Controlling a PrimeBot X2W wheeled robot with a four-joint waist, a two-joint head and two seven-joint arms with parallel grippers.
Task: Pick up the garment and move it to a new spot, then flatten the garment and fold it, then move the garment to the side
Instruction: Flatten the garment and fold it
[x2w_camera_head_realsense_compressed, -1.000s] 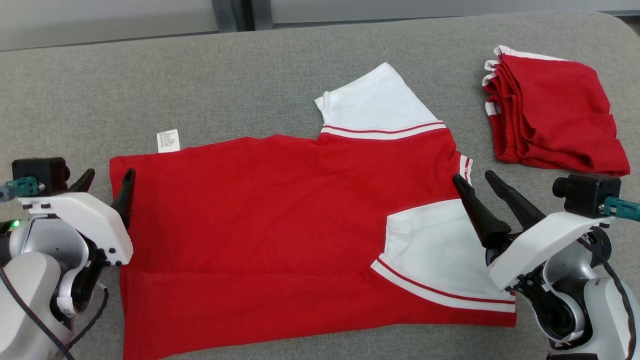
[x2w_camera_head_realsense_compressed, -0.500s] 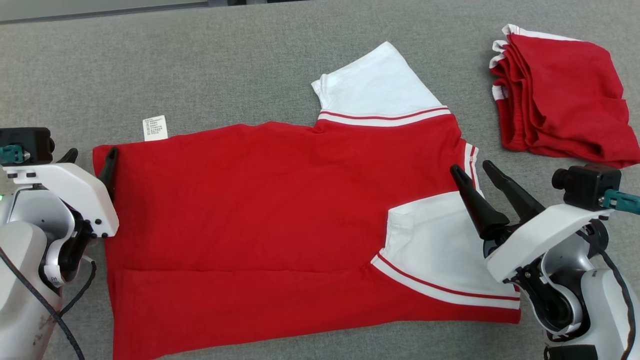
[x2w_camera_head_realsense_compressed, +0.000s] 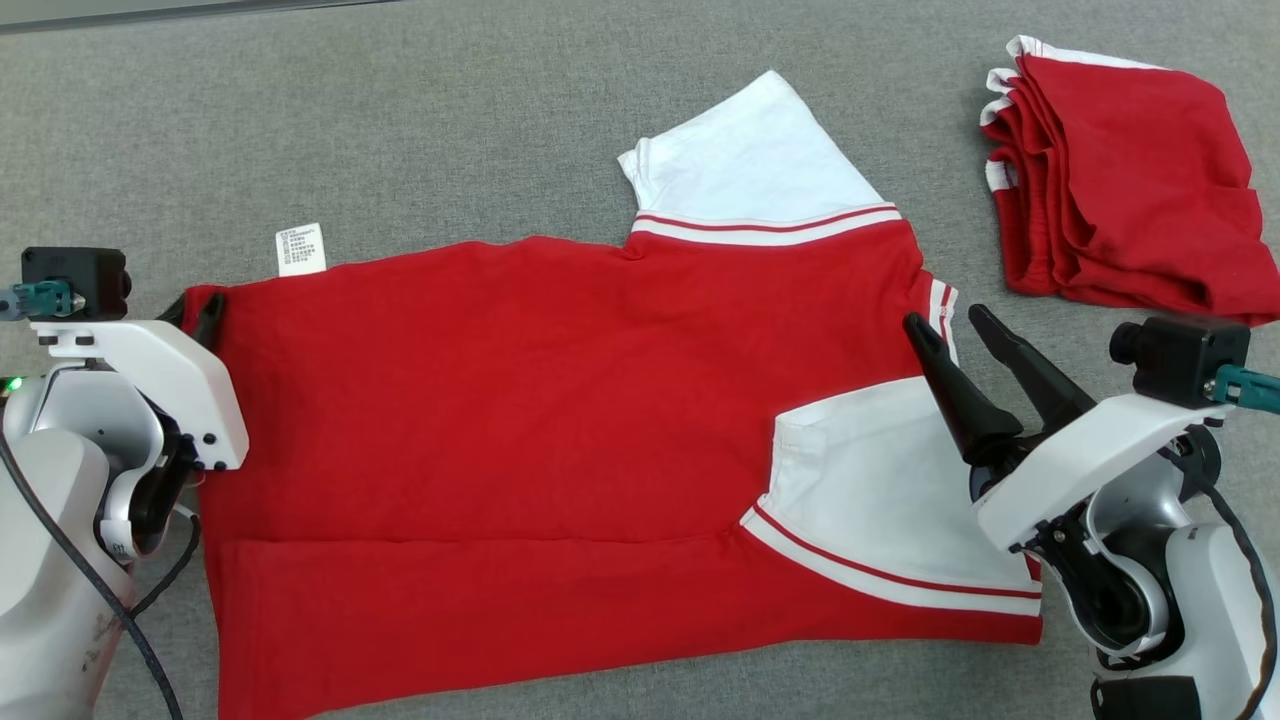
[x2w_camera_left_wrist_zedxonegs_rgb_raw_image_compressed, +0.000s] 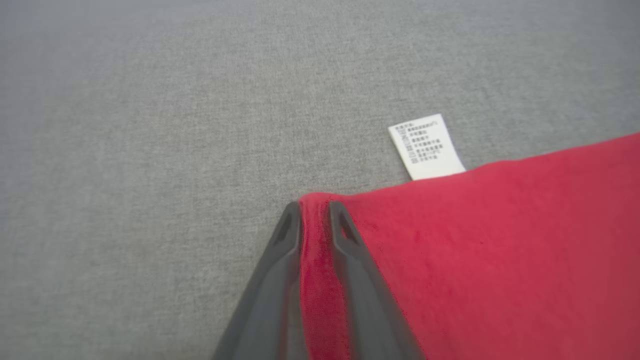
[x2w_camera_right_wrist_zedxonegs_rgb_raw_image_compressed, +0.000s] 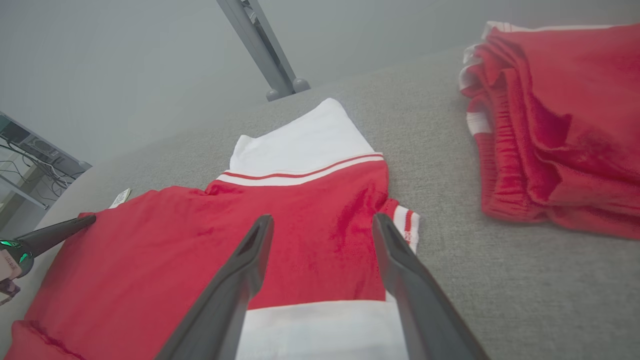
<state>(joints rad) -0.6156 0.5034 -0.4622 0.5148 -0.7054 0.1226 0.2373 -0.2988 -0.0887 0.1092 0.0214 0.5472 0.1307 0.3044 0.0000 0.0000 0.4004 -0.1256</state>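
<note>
Closing since a second ago, the left gripper (x2w_camera_left_wrist_zedxonegs_rgb_raw_image_compressed: 315, 215) has drawn its fingers narrow onto the shirt's (x2w_camera_head_realsense_compressed: 560, 400) far hem corner; the head camera has dipped too, so the wider shift is not the cloth moving. On the grey surface (x2w_camera_head_realsense_compressed: 400, 120) the shirt lies spread flat at the middle, hem towards the robot's left, with its near edge already turned over and one white sleeve folded onto the body. A pile (x2w_camera_head_realsense_compressed: 1120, 180) of folded red clothes sits well apart at the far right. The right gripper (x2w_camera_head_realsense_compressed: 947, 322) hovers wide over the collar end, holding nothing. A fold looks to be the step in hand. To do it well, the right should pinch the matching far corner by the collar before either arm lifts, and both should then carry that edge together, low and level, so the cloth does not skew or drag. The far sleeve is spread out and may need tucking. The tag (x2w_camera_head_realsense_compressed: 301, 248) pokes out just beside the held corner and could get caught in the fold
</note>
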